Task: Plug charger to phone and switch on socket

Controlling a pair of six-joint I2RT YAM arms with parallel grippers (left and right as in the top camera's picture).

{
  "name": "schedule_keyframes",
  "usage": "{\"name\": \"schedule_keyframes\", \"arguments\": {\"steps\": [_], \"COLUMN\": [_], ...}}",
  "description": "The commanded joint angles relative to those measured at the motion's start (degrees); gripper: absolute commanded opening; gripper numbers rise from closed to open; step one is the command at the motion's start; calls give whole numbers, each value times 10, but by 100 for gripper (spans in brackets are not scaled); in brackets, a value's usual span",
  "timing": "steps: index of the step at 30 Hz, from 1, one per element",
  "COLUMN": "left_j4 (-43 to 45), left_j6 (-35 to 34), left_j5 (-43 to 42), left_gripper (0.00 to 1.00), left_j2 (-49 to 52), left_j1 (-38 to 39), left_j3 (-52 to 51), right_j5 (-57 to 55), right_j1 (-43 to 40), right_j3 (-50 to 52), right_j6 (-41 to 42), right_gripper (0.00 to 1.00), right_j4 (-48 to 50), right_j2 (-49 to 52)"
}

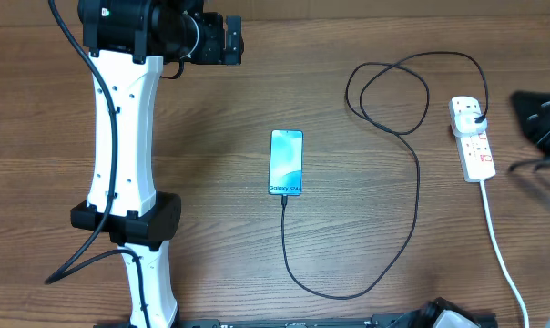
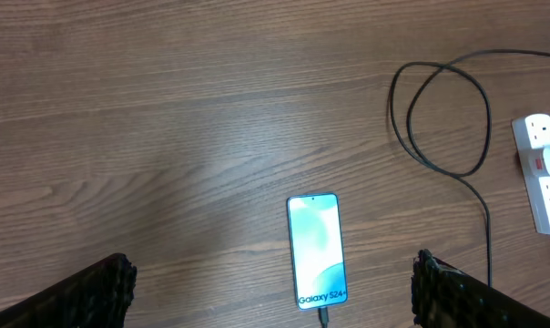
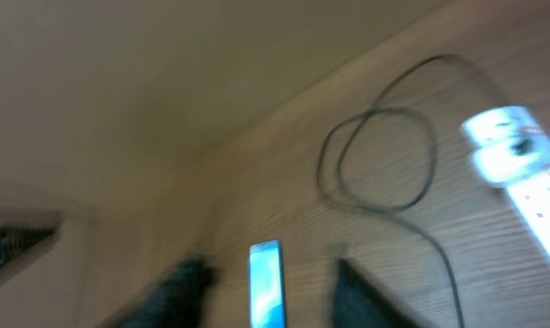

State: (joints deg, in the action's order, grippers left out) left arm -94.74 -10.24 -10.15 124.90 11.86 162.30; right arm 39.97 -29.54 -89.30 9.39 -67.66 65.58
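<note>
Overhead: phone lies flat mid-table with its screen lit. The charger tip looks seated in the phone's near-edge port. The cable runs toward the near edge, climbs the right side, loops near the far edge and ends at the white plug in the socket. The socket sits close to the right edge.

My read is that plug-in is done and the switch step is in hand. I can't tell the switch state in any view, it's too small.

Left gripper hovers near the far edge, left of centre, fingers spread wide and empty. Right gripper: its wrist view is smeared, but two dark fingers show apart with nothing held, so I read it as spread.

Next move, my call: the right arm is closer, so I take it to the socket and push one fingertip lightly down on the switch beside the white plug. Nothing pins the strip, so it may skid.
</note>
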Motion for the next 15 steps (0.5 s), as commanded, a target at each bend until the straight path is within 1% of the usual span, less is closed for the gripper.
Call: {"name": "schedule_keyframes", "arguments": {"steps": [1, 4, 6, 15], "left_j4": [1, 1, 1, 1], "left_j6": [6, 6, 6, 6], "left_j5": [7, 7, 7, 7], "left_gripper": [100, 100, 100, 100], "left_j2": [5, 4, 4, 5], "left_j1": [-3, -3, -3, -3], "left_j3": [-2, -2, -2, -2], "right_j5": [6, 7, 7, -51], "right_j1": [59, 97, 108, 110], "right_j3": [-4, -4, -4, -4], "right_j6": [-33, -33, -33, -33], "right_gripper": [100, 100, 100, 100], "right_j4": [-33, -82, -105, -159], "right_j2": [-47, -75, -85, -85]}}
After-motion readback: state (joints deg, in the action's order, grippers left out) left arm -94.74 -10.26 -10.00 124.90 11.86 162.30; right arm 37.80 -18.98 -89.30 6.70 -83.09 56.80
